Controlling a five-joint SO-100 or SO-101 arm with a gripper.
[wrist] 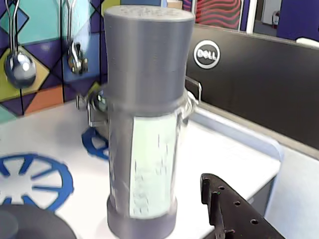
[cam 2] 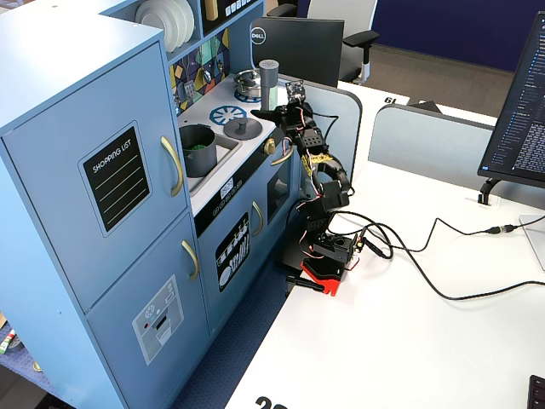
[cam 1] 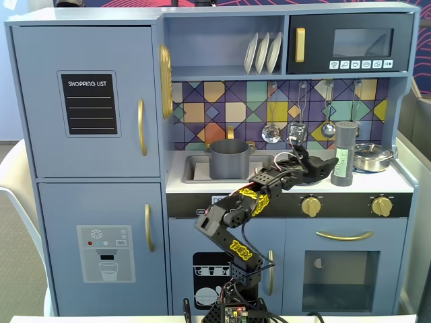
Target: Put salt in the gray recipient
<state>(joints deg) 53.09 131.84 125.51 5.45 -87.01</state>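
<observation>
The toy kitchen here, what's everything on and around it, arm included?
Salt shaker: one, dark gray, pale green label, upright on the stovetop.
Pot: one, matte gray, in the sink.
Steel pan: one, shiny, right of the shaker in a fixed view.
Lid: one, gray, knobbed, on the stovetop.
Plates: three, white, upper shelf.
Ladles: several, silver, hanging on the tiled wall.
Monitor: one, black, behind the kitchen.
Arm: one, black and yellow, before the kitchen.
Arm's gripper: one, black, beside the shaker.
</observation>
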